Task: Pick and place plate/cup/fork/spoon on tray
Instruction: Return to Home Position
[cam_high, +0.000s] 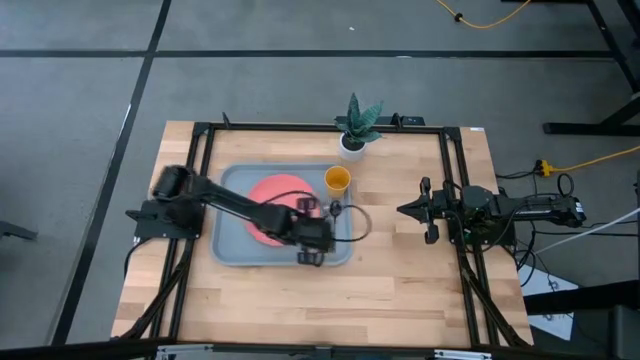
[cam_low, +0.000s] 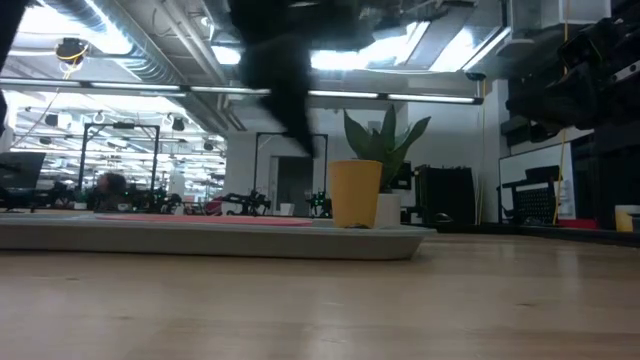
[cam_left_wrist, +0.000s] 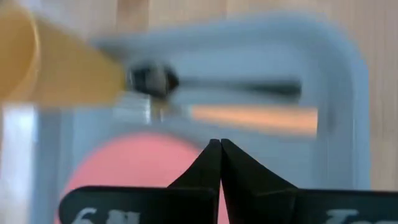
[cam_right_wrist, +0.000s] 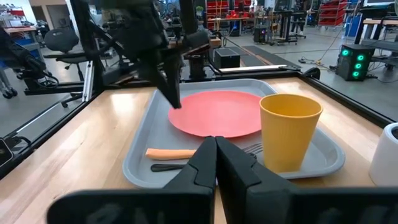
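Note:
The grey-blue tray (cam_high: 232, 245) lies mid-table. On it lie the coral plate (cam_high: 272, 195), and the yellow cup (cam_high: 338, 180) stands at its far right corner. Between plate and right rim lie the orange-handled fork (cam_right_wrist: 171, 154) and the dark spoon (cam_right_wrist: 169, 167). My left gripper (cam_right_wrist: 175, 101) is shut and empty, pointing down, raised above the plate's near edge. In its wrist view (cam_left_wrist: 219, 144) the fork (cam_left_wrist: 255, 118) and spoon (cam_left_wrist: 249, 87) lie ahead. My right gripper (cam_high: 403, 210) is shut and empty, right of the tray (cam_right_wrist: 216, 142).
A white pot with a green plant (cam_high: 353, 135) stands at the far edge behind the cup. Dark frame rails (cam_high: 450, 180) run along the table's sides. Bare wood shows near the front edge (cam_high: 320, 300).

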